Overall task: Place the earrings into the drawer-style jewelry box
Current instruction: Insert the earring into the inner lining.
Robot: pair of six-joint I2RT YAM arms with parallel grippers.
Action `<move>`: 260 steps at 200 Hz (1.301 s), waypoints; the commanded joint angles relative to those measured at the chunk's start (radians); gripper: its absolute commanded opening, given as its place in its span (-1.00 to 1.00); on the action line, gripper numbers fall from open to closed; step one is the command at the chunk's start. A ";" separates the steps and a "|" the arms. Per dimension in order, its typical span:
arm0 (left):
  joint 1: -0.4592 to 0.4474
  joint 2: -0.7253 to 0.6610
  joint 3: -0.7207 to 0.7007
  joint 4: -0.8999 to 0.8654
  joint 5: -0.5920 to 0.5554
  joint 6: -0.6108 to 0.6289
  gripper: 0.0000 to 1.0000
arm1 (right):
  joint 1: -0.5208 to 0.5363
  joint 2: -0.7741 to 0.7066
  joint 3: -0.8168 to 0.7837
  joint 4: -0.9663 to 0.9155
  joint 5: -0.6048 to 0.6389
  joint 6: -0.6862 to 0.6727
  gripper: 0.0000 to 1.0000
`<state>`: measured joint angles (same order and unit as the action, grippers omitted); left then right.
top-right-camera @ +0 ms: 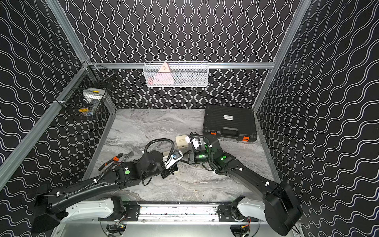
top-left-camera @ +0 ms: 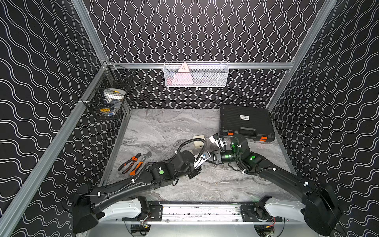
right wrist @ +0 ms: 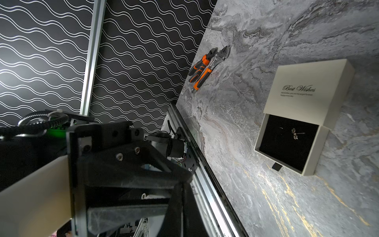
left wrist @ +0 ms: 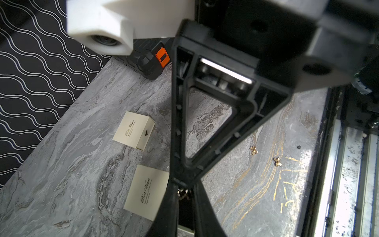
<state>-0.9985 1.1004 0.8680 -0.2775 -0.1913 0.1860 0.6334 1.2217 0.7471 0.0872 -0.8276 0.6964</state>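
The jewelry box [right wrist: 307, 88] is a cream sleeve marked "Best Wishes", and its black-lined drawer [right wrist: 311, 160] is pulled out. One gold earring [right wrist: 295, 133] lies loose on the lining. My left gripper [left wrist: 185, 187] hangs above the drawer, shut but for a thin slit, holding another earring. The held earring [left wrist: 182, 192] shows in the slit. Two more earrings [left wrist: 253, 150] [left wrist: 277, 162] lie on the marble near the front rail. My right gripper [right wrist: 182, 184] is shut on the earring it is handing to my left gripper, level with the left wrist and pointing at it.
A second, closed cream box [top-left-camera: 199, 141] sits behind the arms. A black tool case [top-left-camera: 246, 123] fills the back right corner. Orange-handled pliers and a wrench [top-left-camera: 133, 162] lie at the left. The metal rail [top-left-camera: 201, 211] runs along the front edge.
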 commanded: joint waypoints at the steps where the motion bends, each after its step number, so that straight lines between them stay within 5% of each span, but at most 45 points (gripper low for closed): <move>1: 0.002 0.008 0.012 0.028 -0.008 0.004 -0.94 | 0.003 -0.002 0.011 0.000 -0.016 0.005 -0.53; 68: 0.019 -0.037 -0.047 -0.035 -0.035 -0.117 -1.00 | -0.055 -0.095 0.004 -0.184 0.010 -0.063 0.04; 151: 0.037 0.221 -0.009 -0.126 -0.434 -0.600 -1.00 | -0.121 -0.038 -0.032 -0.180 0.093 -0.115 0.17; 260: 0.184 0.325 -0.014 -0.085 -0.218 -0.786 -1.00 | -0.229 0.003 -0.026 -0.113 -0.016 -0.121 0.16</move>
<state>-0.8433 1.4208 0.8597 -0.3656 -0.4618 -0.5179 0.4129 1.2175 0.7273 -0.0719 -0.8066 0.5831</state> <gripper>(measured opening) 0.149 0.583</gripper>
